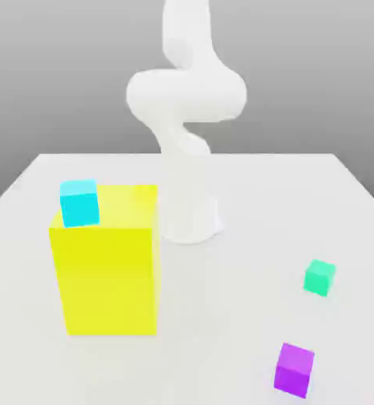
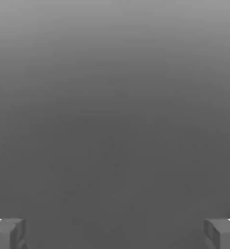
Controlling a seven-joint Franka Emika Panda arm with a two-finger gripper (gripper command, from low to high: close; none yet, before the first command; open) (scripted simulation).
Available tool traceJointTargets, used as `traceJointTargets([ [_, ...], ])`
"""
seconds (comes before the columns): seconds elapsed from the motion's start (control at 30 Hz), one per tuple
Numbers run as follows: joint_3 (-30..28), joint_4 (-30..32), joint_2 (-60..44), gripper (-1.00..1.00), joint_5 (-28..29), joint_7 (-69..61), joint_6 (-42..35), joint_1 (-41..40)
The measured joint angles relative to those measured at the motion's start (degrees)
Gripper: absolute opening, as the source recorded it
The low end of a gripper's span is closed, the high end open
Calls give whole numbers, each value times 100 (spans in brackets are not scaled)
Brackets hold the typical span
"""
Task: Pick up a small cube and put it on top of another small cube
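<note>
Here, the small mint-green cube (image 1: pixel 319 278) sits alone on the white table (image 1: pixel 221 316), well to the exterior view's right of the tall yellow block (image 1: pixel 107 265). A purple cube (image 1: pixel 293 369) lies nearer the camera. A cyan cube (image 1: pixel 80 202) rests atop the block's corner. The gripper (image 2: pixel 115 233) holds nothing, fingers (image 2: pixel 9 233) spread wide, seemingly ready to approach.

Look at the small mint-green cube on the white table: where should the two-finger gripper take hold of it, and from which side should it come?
Probably from straight above, pinching two opposite vertical faces. The mint-green cube sits flat on the table, apart from the purple cube, so its sides are free. The gripper is open with nothing between its fingers.
</note>
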State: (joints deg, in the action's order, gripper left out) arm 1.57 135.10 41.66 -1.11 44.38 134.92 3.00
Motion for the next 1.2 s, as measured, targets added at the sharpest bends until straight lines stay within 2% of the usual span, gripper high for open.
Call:
traceJointTargets([
  [0.4, 1154, 1801, -2434, 0, -435, -712, 1777, 1661],
  [0.5, 1551, 2284, -3140, 0, -396, -791, 2280, 2052],
  [0.6, 1935, 2765, -3856, 0, -110, -695, 2782, 2455],
  [0.7, 1737, 2873, -4523, 0, 694, -161, 3261, 2650],
  [0.8, 958, 2763, -5157, 0, 1491, 420, 3740, 3263],
  [0.87, 417, 2676, -5565, 0, 1782, 645, 4070, 3738],
  [0.9, 227, 2645, -5716, -100, 1843, 697, 4197, 3917],
  [1.1, 135, 2628, -5792, -100, 1900, 745, 4258, 3999],
  [1.2, 532, 2711, -5424, -100, 1636, 536, 3963, 3663],
])
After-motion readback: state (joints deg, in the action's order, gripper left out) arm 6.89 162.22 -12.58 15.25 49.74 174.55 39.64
